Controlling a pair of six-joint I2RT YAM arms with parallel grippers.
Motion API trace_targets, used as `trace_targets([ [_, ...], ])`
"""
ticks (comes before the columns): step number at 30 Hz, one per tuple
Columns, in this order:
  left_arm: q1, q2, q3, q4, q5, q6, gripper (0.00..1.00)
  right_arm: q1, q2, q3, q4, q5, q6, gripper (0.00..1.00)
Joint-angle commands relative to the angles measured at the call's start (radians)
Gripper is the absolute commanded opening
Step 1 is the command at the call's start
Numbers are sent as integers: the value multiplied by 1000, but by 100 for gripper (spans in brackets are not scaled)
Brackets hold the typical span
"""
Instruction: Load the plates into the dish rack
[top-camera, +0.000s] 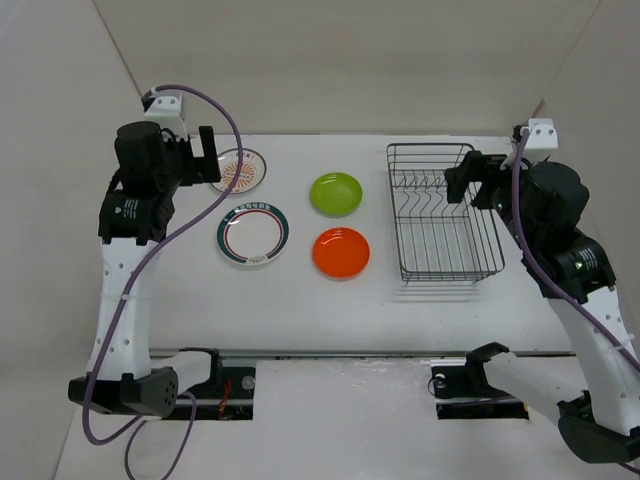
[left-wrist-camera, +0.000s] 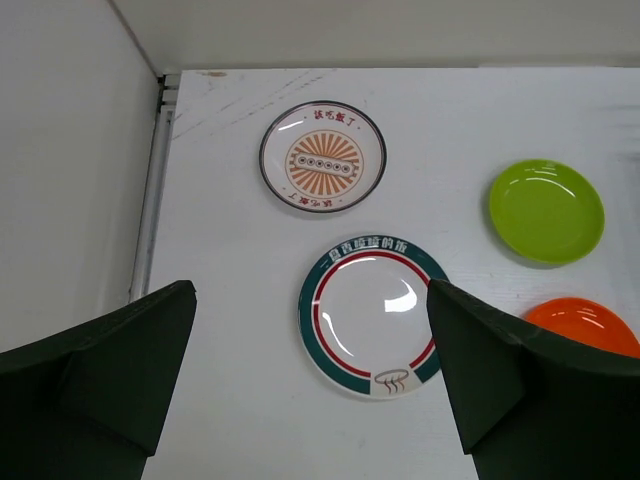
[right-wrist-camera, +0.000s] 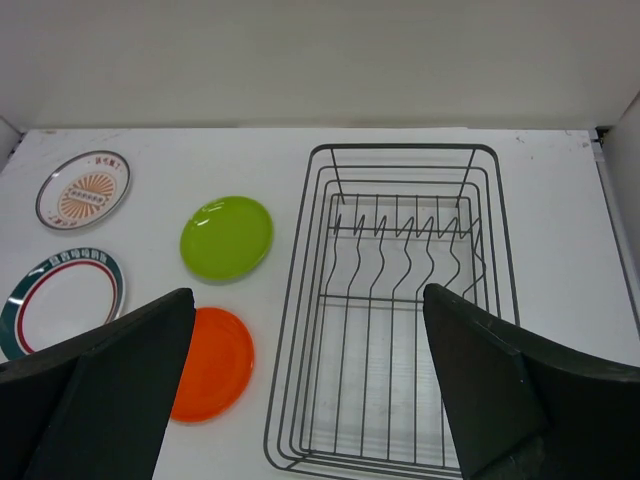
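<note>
Left jaws and right jaws both stand spread wide with nothing between them. In the left wrist view the two dark fingers (left-wrist-camera: 95, 390) frame bare tabletop (top-camera: 300, 310) and the ringed plate (left-wrist-camera: 372, 315). In the right wrist view the fingers (right-wrist-camera: 100, 390) sit either side of the dish rack (right-wrist-camera: 400, 380). From above, the left arm (top-camera: 130, 210) is raised over the far left corner of the tabletop, its jaws hanging just beside the left edge of the sunburst plate (top-camera: 240, 170). The right arm (top-camera: 565, 240) reaches in from the right, its jaws held above the far right part of the rack. All four plates lie flat on the tabletop, outside the rack and apart from one another. The sunburst plate, white with an orange rayed centre and red characters, is farthest left and toward the back. The larger white ringed plate, with its dark green and red rim bands, lies just nearer the arms. The lime green plate (top-camera: 336, 193) sits to the right of the sunburst plate, and the orange plate (top-camera: 341, 253) lies just nearer the arms from it. The black wire dish rack stands right of the green and orange plates. Its long side runs from front to back, and its upright divider prongs (right-wrist-camera: 400, 250) stand in a row across the far half.
</note>
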Motion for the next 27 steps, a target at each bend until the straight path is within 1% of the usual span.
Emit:
trace_targets([
  [1,-2,0,54,10,38,-17,100,-6,-8,-3,69,19,-13,100],
  [5,-2,-12,38,1,62,-17,100,-6,-8,-12,69,1,-13,100],
  [7,-2,-36,9,47,82,-17,100,-6,-17,-21,69,-11,-13,100],
  [9,-2,-61,-78,97,82,-17,100,-6,-17,-22,80,-23,-13,100],
  [10,-2,-61,-106,157,56,-17,100,-6,-17,-31,80,-23,-13,100],
  [11,-2,-61,-121,173,44,-31,100,-6,-6,-31,80,-60,-13,100],
  [12,9,-32,-112,173,44,-31,100,-6,-6,-31,89,-80,-13,100],
  [13,9,35,-95,162,53,-46,100,-6,3,-31,89,-103,-13,100],
  [14,59,72,-77,162,91,-46,100,-6,3,-41,103,-156,-13,100],
  [16,122,165,-40,171,200,-77,100,-6,3,-64,114,-203,-4,100],
  [17,156,196,-31,194,316,-86,100,-6,3,-75,129,-221,-4,100],
  [18,211,228,-17,194,365,-97,100,-6,3,-86,129,-247,-4,100],
  [19,239,261,12,209,419,-111,100,-6,-7,-107,155,-258,5,100],
  [20,265,329,30,222,506,-138,100,-6,-8,-117,155,-258,14,100],
  [21,303,366,53,222,540,-151,100,-6,-8,-117,167,-267,14,100],
  [22,318,403,96,235,571,-167,100,-6,-8,-129,167,-276,25,100],
  [23,334,484,116,236,614,-183,100,-6,-8,-129,176,-286,25,100],
  [24,358,526,136,248,701,-215,100,-6,-8,-140,176,-304,36,100],
  [25,368,569,158,257,734,-229,100,-6,-8,-140,176,-313,36,100],
  [26,368,613,211,257,758,-239,100,-6,2,-140,186,-313,36,100],
  [27,368,694,234,257,784,-252,100,-6,2,-140,186,-324,45,100],
])
